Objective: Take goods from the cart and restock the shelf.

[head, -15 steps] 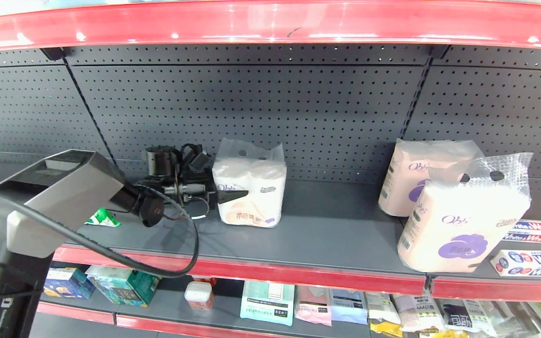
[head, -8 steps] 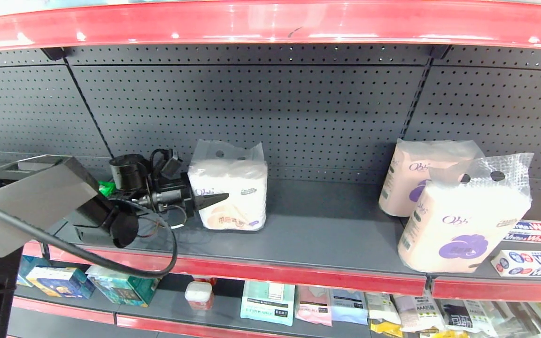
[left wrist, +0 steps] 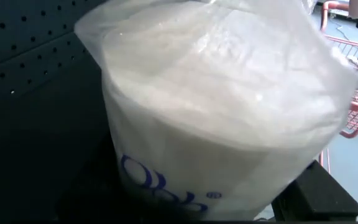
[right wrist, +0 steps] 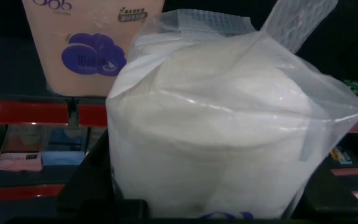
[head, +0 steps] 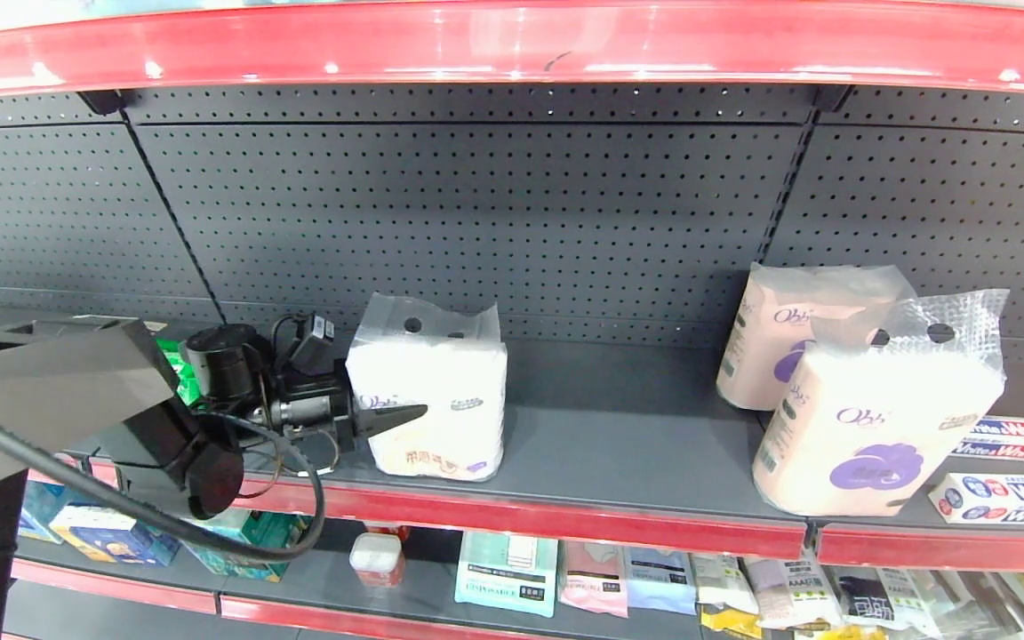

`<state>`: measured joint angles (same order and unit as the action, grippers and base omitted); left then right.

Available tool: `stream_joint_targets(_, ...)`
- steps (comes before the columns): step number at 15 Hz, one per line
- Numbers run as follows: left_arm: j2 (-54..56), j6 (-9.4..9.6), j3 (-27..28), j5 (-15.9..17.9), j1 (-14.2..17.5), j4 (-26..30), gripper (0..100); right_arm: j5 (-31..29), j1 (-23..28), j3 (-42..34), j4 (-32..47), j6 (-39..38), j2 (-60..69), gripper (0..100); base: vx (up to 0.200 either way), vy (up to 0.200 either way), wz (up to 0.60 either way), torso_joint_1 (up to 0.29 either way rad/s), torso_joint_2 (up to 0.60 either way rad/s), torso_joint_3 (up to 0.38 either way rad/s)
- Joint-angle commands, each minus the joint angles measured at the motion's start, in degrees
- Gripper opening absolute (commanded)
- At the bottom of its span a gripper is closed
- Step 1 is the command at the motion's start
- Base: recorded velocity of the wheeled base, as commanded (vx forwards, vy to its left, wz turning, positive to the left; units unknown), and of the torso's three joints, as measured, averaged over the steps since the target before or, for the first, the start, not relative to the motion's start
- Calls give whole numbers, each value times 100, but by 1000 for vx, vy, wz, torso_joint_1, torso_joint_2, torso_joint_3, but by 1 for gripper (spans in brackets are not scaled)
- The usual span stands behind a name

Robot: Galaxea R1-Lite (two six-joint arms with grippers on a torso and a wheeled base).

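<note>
tissue pack (head: 445,378) in left pincer (head: 414,402), second pack (right wrist: 229,118) in right pincer (right wrist: 210,208)

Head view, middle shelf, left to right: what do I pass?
Small green packet → white toilet-roll pack in clear plastic → rear pink tissue pack with purple print → front pink tissue pack → white-and-blue toothpaste boxes.
</note>
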<state>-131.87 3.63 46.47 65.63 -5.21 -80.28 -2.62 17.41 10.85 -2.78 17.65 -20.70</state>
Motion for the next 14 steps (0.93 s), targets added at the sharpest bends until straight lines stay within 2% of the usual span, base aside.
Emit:
stream_joint_targets(1, 3, 15, -86, 11, 2, 3, 0, -2, -1, 5, -3, 1, 5, 0, 0, 0, 0, 0, 0, 0)
stream_joint_targets(8, -102, 32, -156, 20, 195, -155, 0, -2, -1, -4, -3, 1, 5, 0, 0, 0, 0, 0, 0, 0)
stream_joint_targets(14, -111, 32, -200, 125, 169, -164, 0, -2, -1, -21, -3, 1, 5, 0, 0, 0, 0, 0, 0, 0)
